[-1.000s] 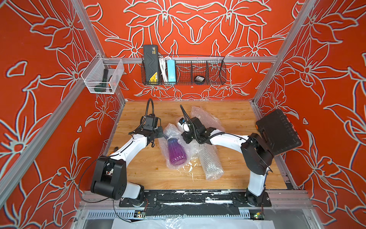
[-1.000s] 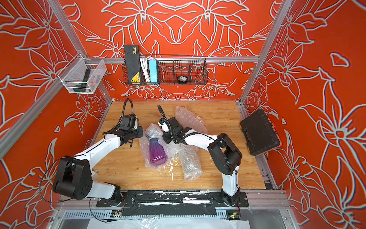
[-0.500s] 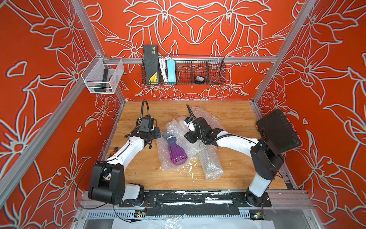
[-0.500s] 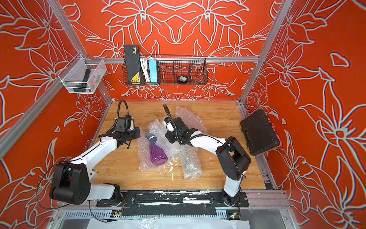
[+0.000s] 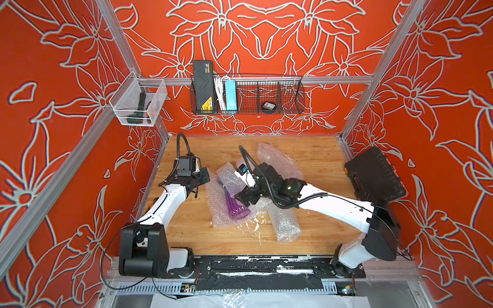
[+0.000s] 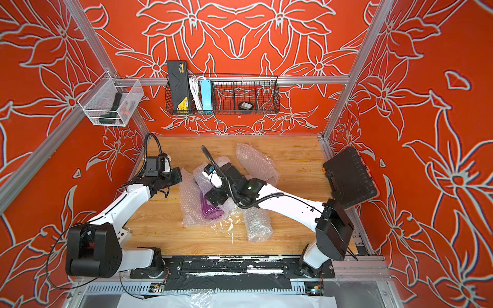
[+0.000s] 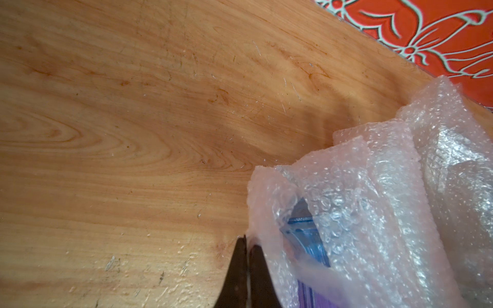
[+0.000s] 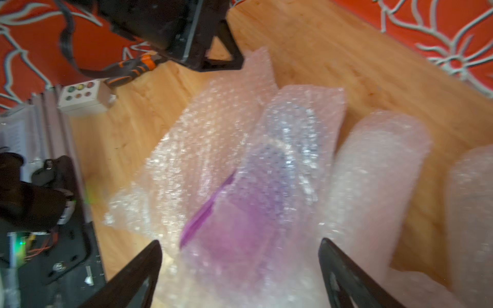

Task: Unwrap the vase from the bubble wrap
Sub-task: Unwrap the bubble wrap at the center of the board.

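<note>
The vase [image 5: 236,206] [image 6: 210,210] lies on its side mid-table, purple with a blue neck [image 7: 306,236], half covered by bubble wrap [image 5: 217,201] [image 7: 360,192] [image 8: 210,149]. My left gripper [image 5: 206,176] [image 6: 180,174] [image 7: 246,240] is shut on the wrap's edge at the vase's neck end, low over the wood. My right gripper [image 5: 244,198] [image 6: 213,196] [image 8: 240,245] hovers open above the purple body [image 8: 240,226], with one finger on either side and nothing held.
A rolled bubble-wrap bundle [image 5: 284,224] lies right of the vase and a loose sheet [image 5: 277,160] lies behind the right arm. A black case [image 5: 373,176] leans at the right wall. A button box [image 8: 82,97] and orange-handled pliers [image 8: 133,66] sit near the left edge.
My right gripper has opened wide and moved toward the front, over the vase's body. My left gripper stayed shut and pulled the wrap edge to the left.
</note>
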`<action>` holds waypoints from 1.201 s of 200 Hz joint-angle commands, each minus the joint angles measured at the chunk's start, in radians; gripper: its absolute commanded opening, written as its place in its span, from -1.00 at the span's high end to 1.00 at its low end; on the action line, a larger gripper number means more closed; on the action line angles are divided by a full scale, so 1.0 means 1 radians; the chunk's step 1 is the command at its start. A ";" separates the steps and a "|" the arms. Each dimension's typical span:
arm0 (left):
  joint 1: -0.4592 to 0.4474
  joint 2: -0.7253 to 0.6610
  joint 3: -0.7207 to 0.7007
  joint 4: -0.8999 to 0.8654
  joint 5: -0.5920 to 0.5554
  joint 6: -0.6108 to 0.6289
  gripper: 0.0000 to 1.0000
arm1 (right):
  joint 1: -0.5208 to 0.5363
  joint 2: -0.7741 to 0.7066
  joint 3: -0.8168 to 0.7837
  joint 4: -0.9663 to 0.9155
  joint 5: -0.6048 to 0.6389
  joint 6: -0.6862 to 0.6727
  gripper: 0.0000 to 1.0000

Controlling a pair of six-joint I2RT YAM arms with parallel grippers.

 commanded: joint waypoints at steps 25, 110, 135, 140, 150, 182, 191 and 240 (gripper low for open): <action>0.009 -0.092 0.042 -0.016 -0.035 0.013 1.00 | 0.031 0.121 0.035 -0.066 0.032 -0.005 -0.97; 0.026 -0.086 0.017 -0.014 -0.058 0.025 1.00 | 0.003 0.140 -0.004 -0.021 0.138 0.004 0.34; 0.033 -0.070 0.021 -0.014 -0.072 0.028 1.00 | -0.025 0.108 -0.048 0.009 0.129 0.009 0.67; 0.035 -0.066 0.022 -0.014 -0.073 0.028 1.00 | -0.032 0.102 -0.058 0.015 0.127 0.008 0.74; 0.040 -0.060 0.027 -0.016 -0.078 0.028 1.00 | -0.051 0.093 -0.072 0.020 0.124 0.005 0.86; 0.079 -0.045 0.019 -0.011 -0.055 0.014 1.00 | -0.139 0.056 -0.140 0.037 0.088 0.006 0.96; 0.088 -0.038 0.014 -0.008 -0.051 0.011 1.00 | -0.158 0.035 -0.171 0.060 0.073 0.012 0.89; 0.091 -0.098 -0.029 -0.027 -0.060 -0.036 -0.64 | -0.172 0.011 -0.205 0.076 0.037 -0.001 0.73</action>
